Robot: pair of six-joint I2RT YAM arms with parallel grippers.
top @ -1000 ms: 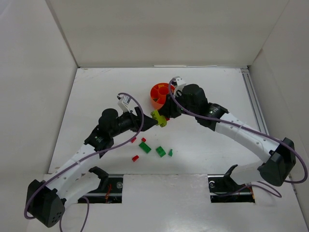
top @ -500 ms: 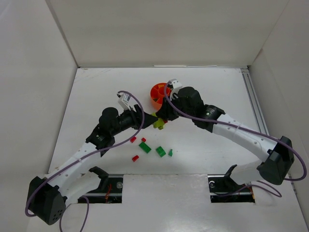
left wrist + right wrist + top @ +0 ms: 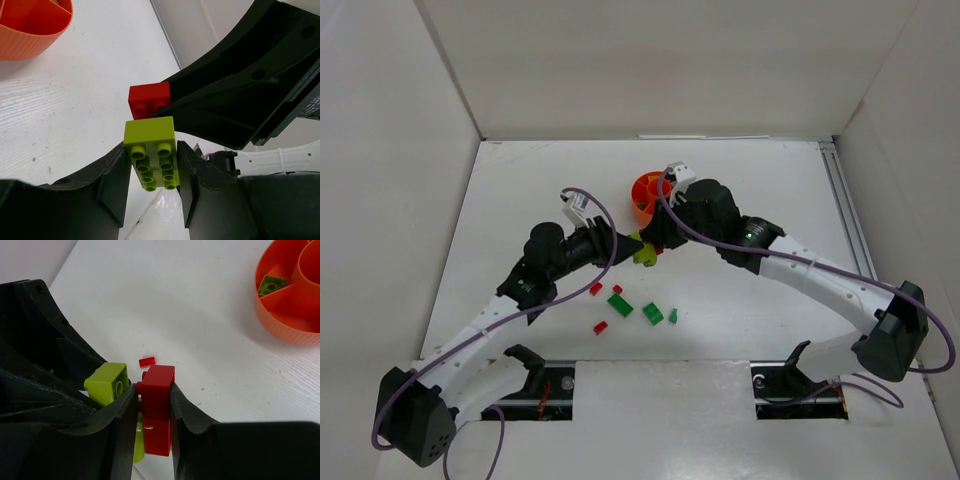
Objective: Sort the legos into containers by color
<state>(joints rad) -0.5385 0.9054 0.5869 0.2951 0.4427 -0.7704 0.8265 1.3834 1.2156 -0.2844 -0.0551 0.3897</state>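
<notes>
My left gripper [image 3: 151, 165] is shut on a lime brick [image 3: 151, 152], also seen from above [image 3: 644, 250]. My right gripper [image 3: 153, 390] is shut on a red brick [image 3: 157, 410], which touches the lime brick's far end [image 3: 147, 100]. The two grippers meet tip to tip [image 3: 650, 246] just in front of the orange dish [image 3: 642, 200]. The dish [image 3: 287, 320] holds a green brick [image 3: 271, 285] in one compartment. Loose green bricks [image 3: 651, 313] and red bricks [image 3: 601, 326] lie on the table nearer the arms. A small red piece [image 3: 147, 361] lies below the grippers.
White walls enclose the table on the left, back and right. A rail [image 3: 847, 215] runs along the right edge. Both arms' purple cables [image 3: 595, 205] loop above the wrists.
Both grippers have barely moved, still joined at the bricks. The right gripper now covers more of the dish.
</notes>
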